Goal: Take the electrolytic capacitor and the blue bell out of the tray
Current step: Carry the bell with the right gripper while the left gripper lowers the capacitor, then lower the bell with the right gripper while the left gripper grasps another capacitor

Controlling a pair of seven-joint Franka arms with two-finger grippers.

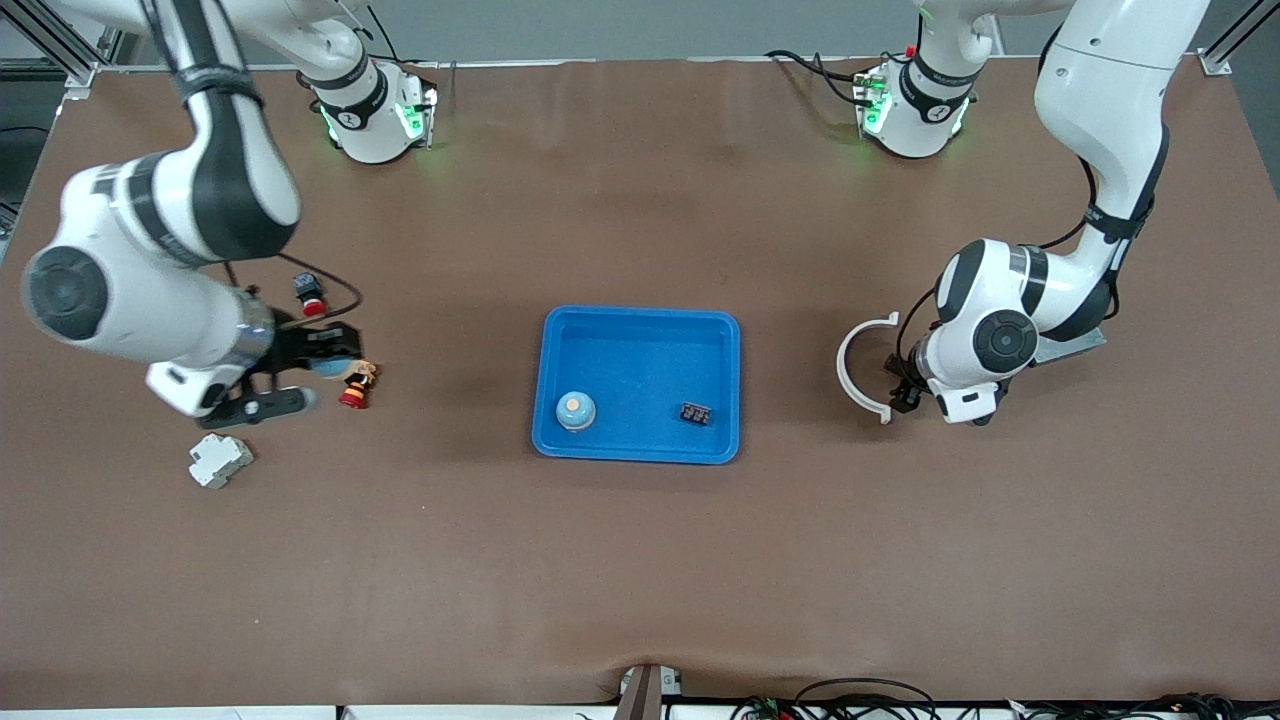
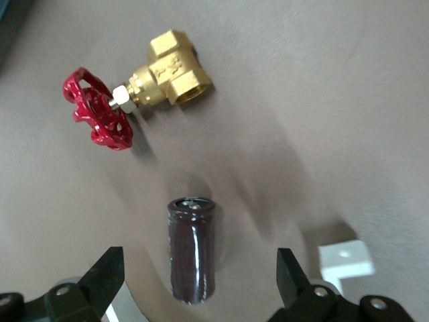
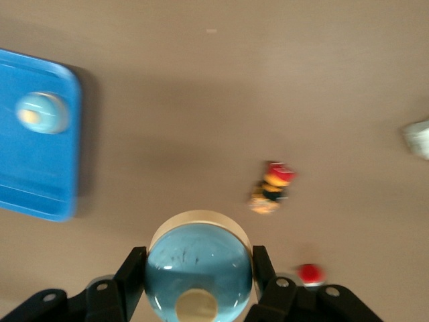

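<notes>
My right gripper (image 1: 322,362) is shut on a blue dome bell (image 3: 199,268) with a tan button, held high near the right arm's end of the table. It also shows in the front view (image 1: 328,366). A dark brown cylindrical capacitor (image 2: 192,248) lies on the table between the open fingers of my left gripper (image 2: 201,261). In the front view my left gripper (image 1: 903,392) is low over the table near the left arm's end, and the capacitor is hidden under it. A blue tray (image 1: 640,325) sits mid-table.
The tray holds a second blue bell (image 1: 576,410) and a small black part (image 1: 696,413). A brass valve with a red handwheel (image 2: 134,94) and a white curved bracket (image 1: 858,370) lie by the left gripper. A red button (image 1: 310,292), a red-yellow part (image 1: 358,385) and a white breaker (image 1: 220,460) lie by the right gripper.
</notes>
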